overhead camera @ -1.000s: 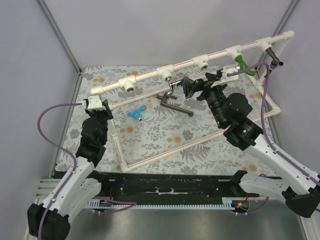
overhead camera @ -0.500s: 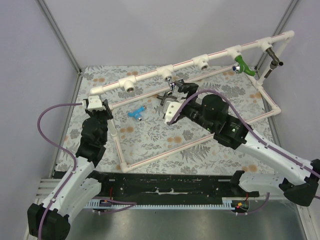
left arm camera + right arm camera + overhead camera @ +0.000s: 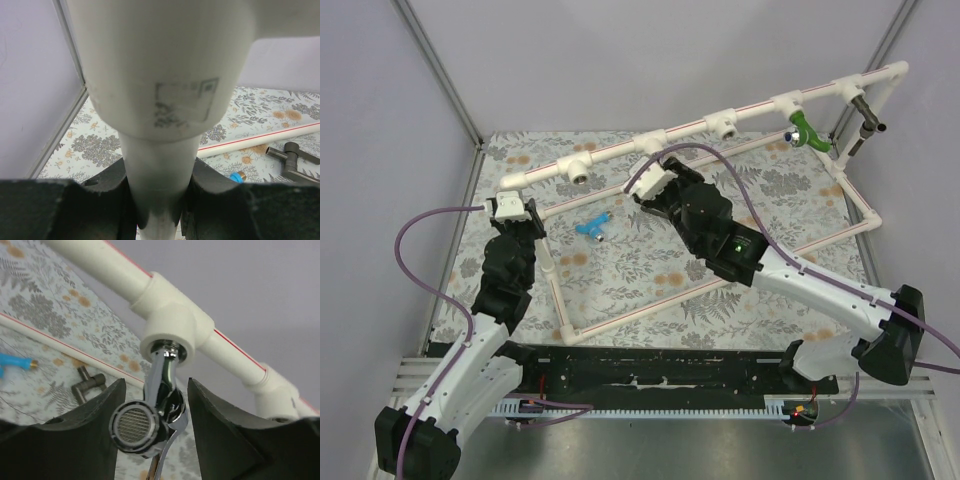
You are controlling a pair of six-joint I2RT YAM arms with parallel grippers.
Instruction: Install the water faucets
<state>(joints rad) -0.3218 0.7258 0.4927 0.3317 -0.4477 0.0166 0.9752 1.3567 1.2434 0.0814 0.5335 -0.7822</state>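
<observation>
The left hand is clamped on an upright white pipe at the frame's left corner. The right hand stands parted around the silver faucet, which is seated in a white tee fitting. The blue faucet lies on the worktop.

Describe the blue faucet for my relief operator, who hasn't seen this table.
Start at the white pipe frame on the floral mat. Inside it, on the mat between the left gripper and the right gripper, lies the light blue faucet. It is the only blue piece and lies loose, unlike the green faucet fitted at the frame's far right.
</observation>
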